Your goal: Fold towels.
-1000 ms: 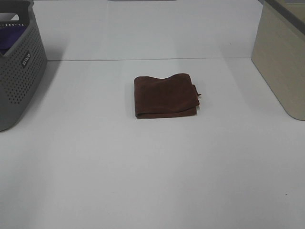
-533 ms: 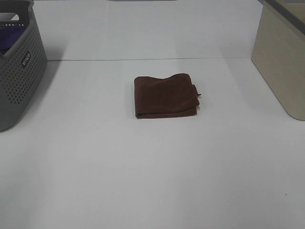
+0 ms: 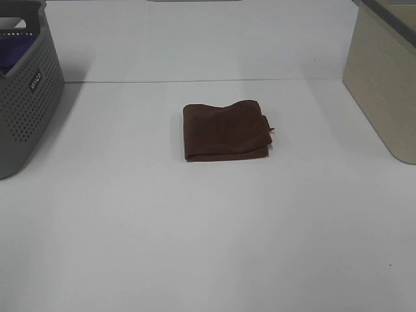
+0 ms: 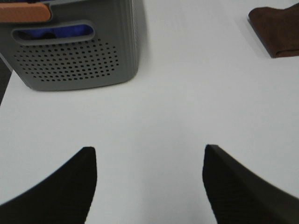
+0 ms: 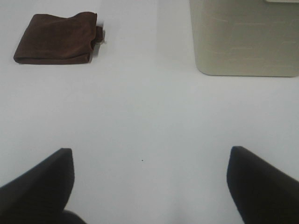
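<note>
A brown towel [image 3: 226,130] lies folded into a small rectangle at the middle of the white table. It also shows in the left wrist view [image 4: 276,30] and in the right wrist view [image 5: 57,44]. Neither arm shows in the exterior high view. My left gripper [image 4: 149,161] is open and empty over bare table, near the grey basket and far from the towel. My right gripper [image 5: 150,163] is open and empty over bare table, well short of the towel.
A grey perforated basket [image 3: 25,97] with blue cloth inside stands at the left edge; it also shows in the left wrist view [image 4: 74,51]. A beige bin [image 3: 385,84] stands at the right edge, also in the right wrist view [image 5: 243,37].
</note>
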Robot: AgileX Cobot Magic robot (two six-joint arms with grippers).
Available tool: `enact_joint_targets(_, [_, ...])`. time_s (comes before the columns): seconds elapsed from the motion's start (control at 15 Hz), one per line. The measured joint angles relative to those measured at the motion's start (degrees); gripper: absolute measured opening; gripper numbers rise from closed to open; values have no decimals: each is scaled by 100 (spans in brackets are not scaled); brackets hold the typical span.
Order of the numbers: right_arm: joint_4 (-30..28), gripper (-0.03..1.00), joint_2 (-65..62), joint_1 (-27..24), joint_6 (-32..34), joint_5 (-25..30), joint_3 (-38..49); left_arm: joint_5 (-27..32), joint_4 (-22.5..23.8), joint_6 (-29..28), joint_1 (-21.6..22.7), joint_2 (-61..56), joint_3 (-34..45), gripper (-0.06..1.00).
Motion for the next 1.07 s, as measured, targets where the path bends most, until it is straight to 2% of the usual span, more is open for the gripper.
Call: enact_joint_targets(1.07, [23, 85, -109, 0, 0, 0, 29, 6, 0, 6, 0, -218, 0, 61])
